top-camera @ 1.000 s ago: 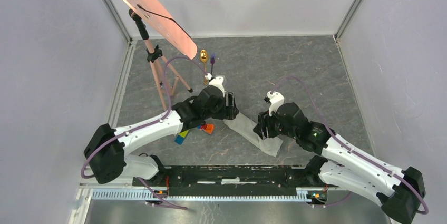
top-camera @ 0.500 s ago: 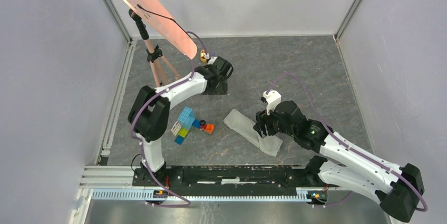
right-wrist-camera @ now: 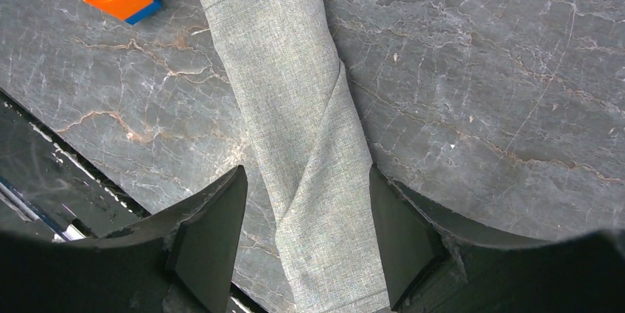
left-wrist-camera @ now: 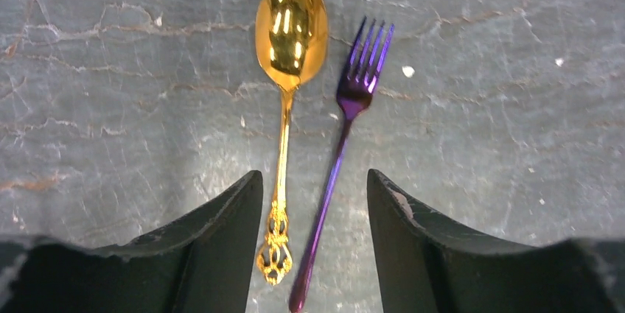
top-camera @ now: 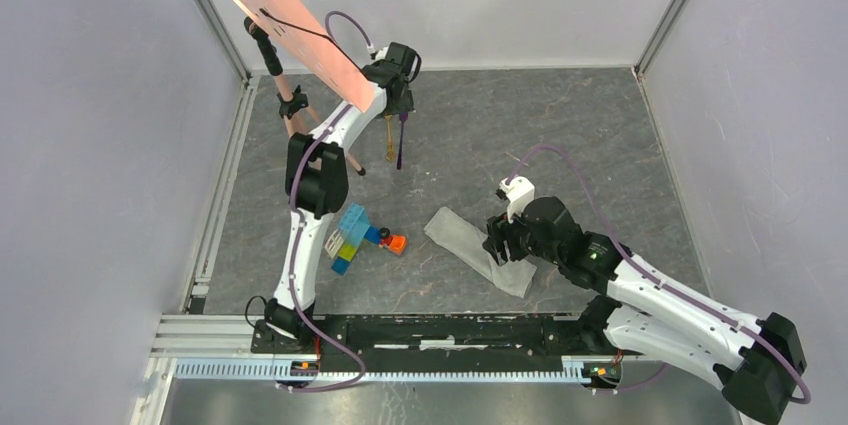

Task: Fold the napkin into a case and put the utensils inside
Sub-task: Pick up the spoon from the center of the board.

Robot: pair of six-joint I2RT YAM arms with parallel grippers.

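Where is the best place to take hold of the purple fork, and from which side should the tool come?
Grip the fork at mid-handle, from straight above: it lies flat on the table, so only the slim handle's long edges give a hold. The open left tool spans both handles; the spoon lies close beside, so one finger probably must enter the gap between them.

Case (right-wrist-camera: 298,136) flat strip — spoon (left-wrist-camera: 290,29), fork (left-wrist-camera: 352,96) parallel.

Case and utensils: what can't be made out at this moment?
Top external: the left claw covers the spoon bowl and fork tines; only the handles show.
Top external: the right claw hides part of the case.
Right wrist: the case's near end runs off the bottom edge; no pocket opening can be told.
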